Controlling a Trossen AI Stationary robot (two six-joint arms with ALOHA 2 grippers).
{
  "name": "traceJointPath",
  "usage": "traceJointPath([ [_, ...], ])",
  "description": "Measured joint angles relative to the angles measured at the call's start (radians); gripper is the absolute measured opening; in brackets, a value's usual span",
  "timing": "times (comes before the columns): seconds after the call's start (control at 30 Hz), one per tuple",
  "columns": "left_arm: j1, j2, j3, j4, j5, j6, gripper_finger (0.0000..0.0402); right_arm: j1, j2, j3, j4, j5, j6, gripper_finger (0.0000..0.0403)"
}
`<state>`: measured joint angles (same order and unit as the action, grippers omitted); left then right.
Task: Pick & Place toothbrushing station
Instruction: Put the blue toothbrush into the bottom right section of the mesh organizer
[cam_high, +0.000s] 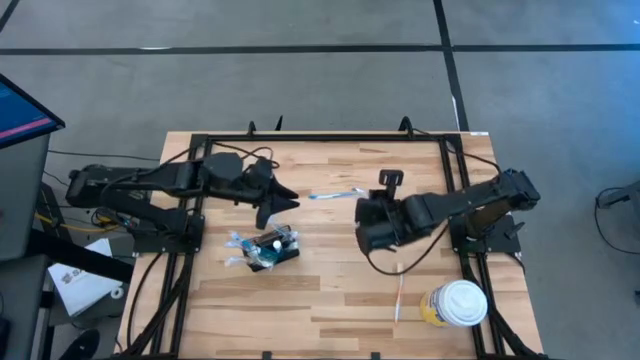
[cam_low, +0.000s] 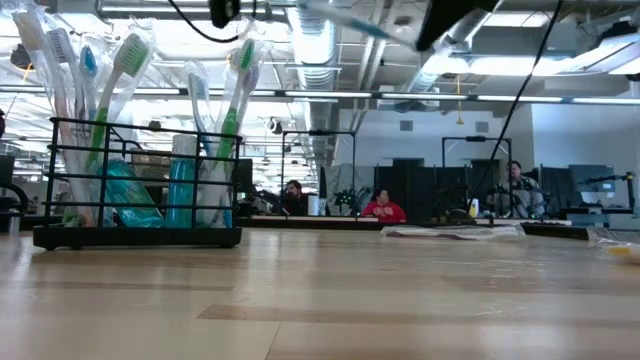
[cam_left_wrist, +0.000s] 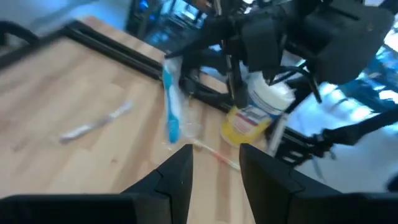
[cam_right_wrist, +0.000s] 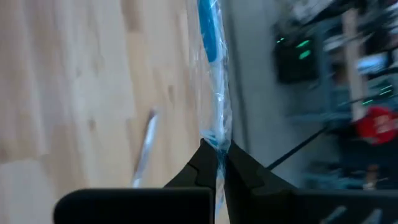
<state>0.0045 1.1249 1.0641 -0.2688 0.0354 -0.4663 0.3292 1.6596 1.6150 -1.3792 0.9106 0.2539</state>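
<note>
We see the toothbrushing station (cam_high: 272, 250), a dark wire holder full of brushes, standing left of the table's middle. Our right gripper (cam_right_wrist: 217, 163) is clamped on a wrapped blue toothbrush (cam_right_wrist: 212, 56), lifted over the table centre. Our left gripper (cam_left_wrist: 214, 168) hovers nearby with fingers parted, holding nothing. We judge the brush light, stiff and crinkly-slick; we would grip mid-handle.

The wrapped toothbrush (cam_right_wrist: 211, 68) is blurred, its head cut off at the edge.
</note>
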Motion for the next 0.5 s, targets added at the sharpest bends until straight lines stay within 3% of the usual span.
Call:
traceJointPath([
  [0.23,0.058,0.09,0.0,0.137,0.2,-0.093,0.0127,0.077,0.016,0.0,-0.009,0.113,-0.002,0.0],
  [0.5,0.116,0.117,0.0,0.161,0.22,-0.118,0.0127,0.126,0.072,0.004,-0.022,0.175,-0.023,0.0],
])
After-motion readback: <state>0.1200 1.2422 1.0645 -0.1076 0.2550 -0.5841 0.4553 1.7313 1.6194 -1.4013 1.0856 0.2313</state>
